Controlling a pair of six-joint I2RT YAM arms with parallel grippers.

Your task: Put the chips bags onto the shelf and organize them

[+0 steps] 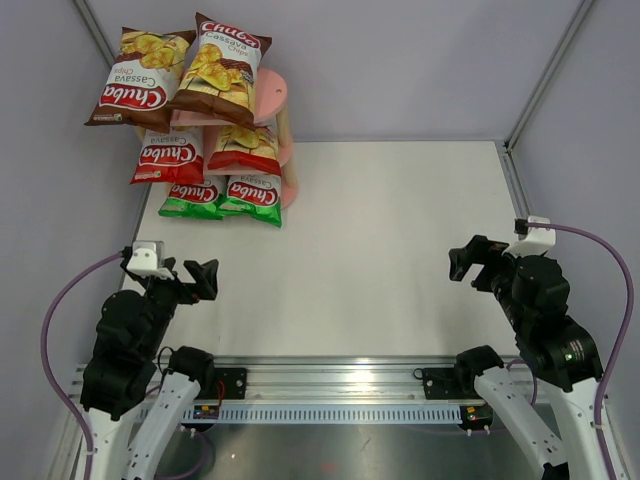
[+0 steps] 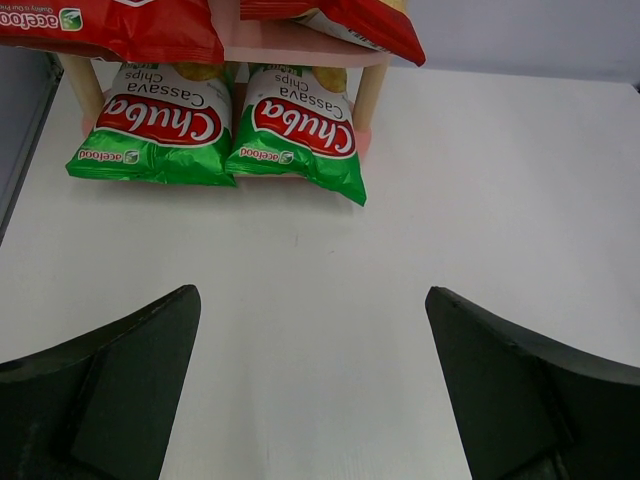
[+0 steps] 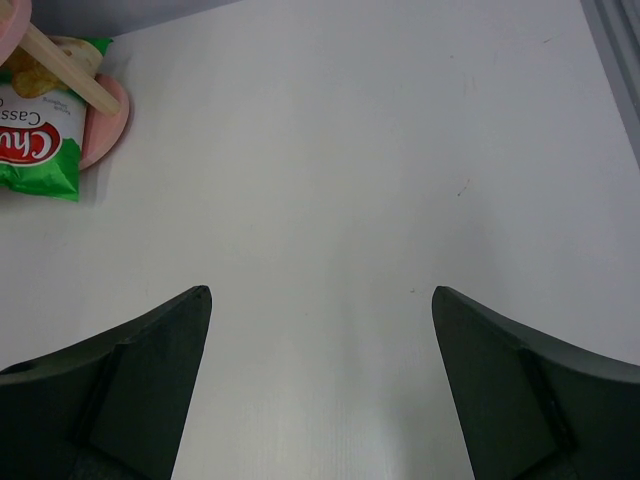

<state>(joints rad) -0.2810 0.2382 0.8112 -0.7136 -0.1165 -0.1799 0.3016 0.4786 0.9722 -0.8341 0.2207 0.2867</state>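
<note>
White table [image 1: 400,260] carries the shelf [image 1: 272,92] loaded with chips bags [image 1: 215,70]; left pincer [image 2: 310,291] and right pincer [image 3: 321,290] gape apart

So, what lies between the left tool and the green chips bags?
Only bare white table, as the left wrist view shows, from left tool to green chips bags.

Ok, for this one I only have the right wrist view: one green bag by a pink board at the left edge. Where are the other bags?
Observer: The shelf holds six, two per tier.
Operator: Sorted by colour?
Observer: Yes: brown bags on top, red-white bags in the middle, green bags at the bottom.
Operator: And the left gripper?
Observer: The left gripper is open and empty, facing the green bags.
</note>
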